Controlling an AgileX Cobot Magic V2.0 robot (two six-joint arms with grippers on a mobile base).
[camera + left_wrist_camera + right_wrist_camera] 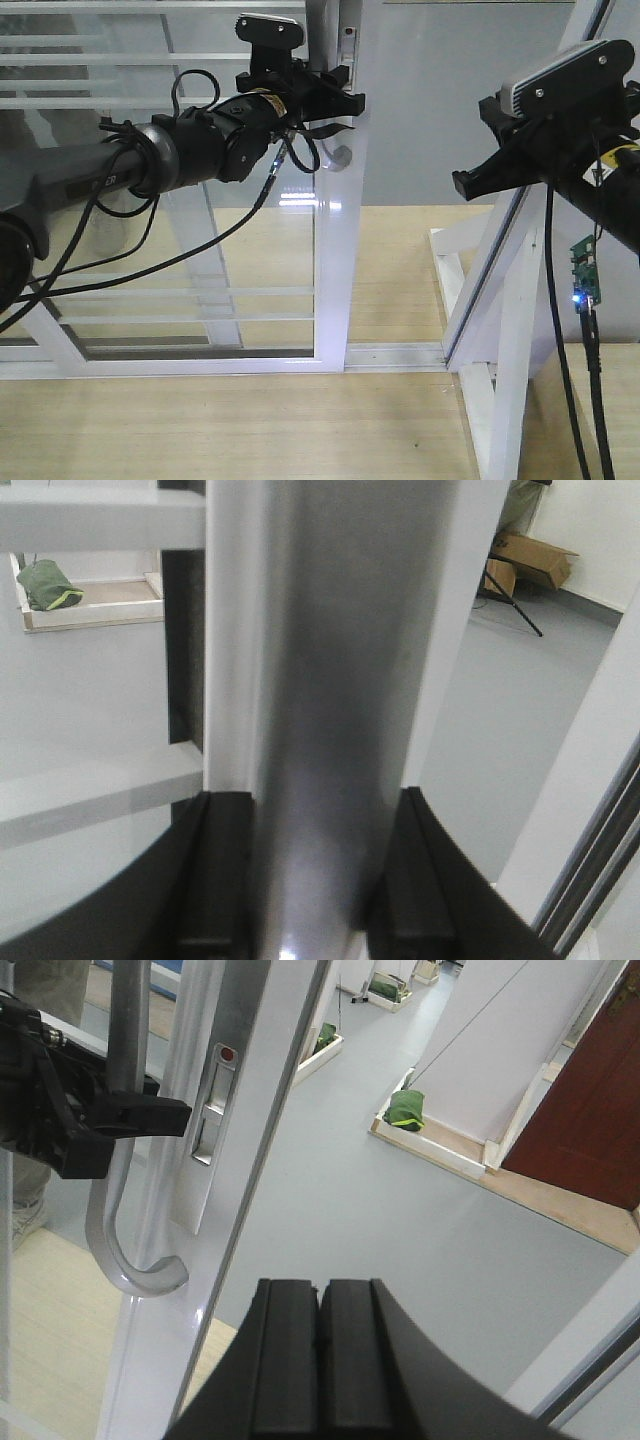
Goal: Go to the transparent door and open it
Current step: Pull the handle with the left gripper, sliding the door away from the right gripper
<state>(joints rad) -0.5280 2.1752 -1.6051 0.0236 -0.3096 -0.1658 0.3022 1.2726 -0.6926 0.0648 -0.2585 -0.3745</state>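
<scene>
The transparent door (335, 260) is a white-framed glass panel with thin horizontal bars, filling the left of the front view. Its pale curved handle (340, 155) runs down the right rail and ends in a hook. My left gripper (340, 95) is shut on the handle high up. In the left wrist view the handle (330, 680) sits between the black fingers (215, 880), touching both. In the right wrist view the handle (125, 1020) and the left gripper (150, 1115) show at the left. My right gripper (320, 1305) is shut and empty, held in the air right of the door (465, 182).
A slanted white frame post (510, 250) stands right of the door, with an open gap onto grey floor between them. A second barred panel (100, 60) lies behind the door. Wooden floor (250, 420) is in front. Green bags (405, 1108) lie on the floor beyond.
</scene>
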